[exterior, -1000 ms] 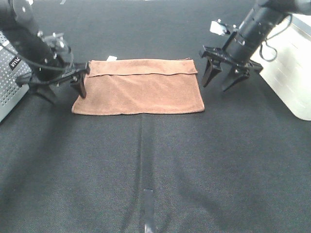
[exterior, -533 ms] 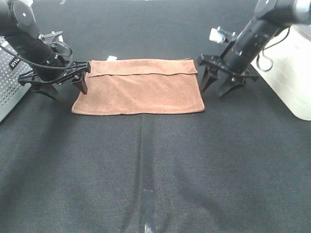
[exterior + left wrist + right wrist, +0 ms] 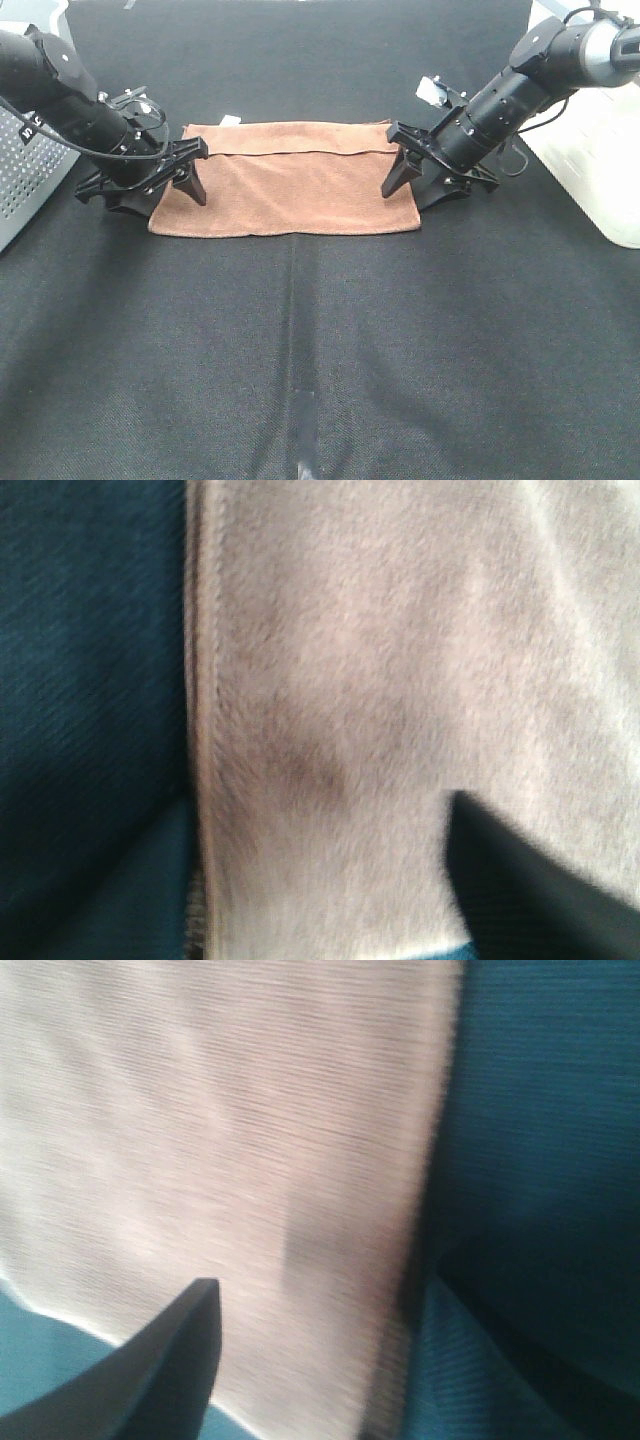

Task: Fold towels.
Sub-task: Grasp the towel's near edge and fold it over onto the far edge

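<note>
Black tabletop [image 3: 320,330] | towel [image 3: 290,190] flat | left gripper [image 3: 150,190] spread astride its 9 o'clock edge | right gripper [image 3: 418,188] spread astride 3 o'clock edge

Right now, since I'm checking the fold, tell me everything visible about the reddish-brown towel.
The reddish-brown terry towel lies flat on the black cloth table, a wide rectangle with a folded band along its far edge and a small white tag at its far left corner. The open left gripper and right gripper straddle its short edges.
</note>
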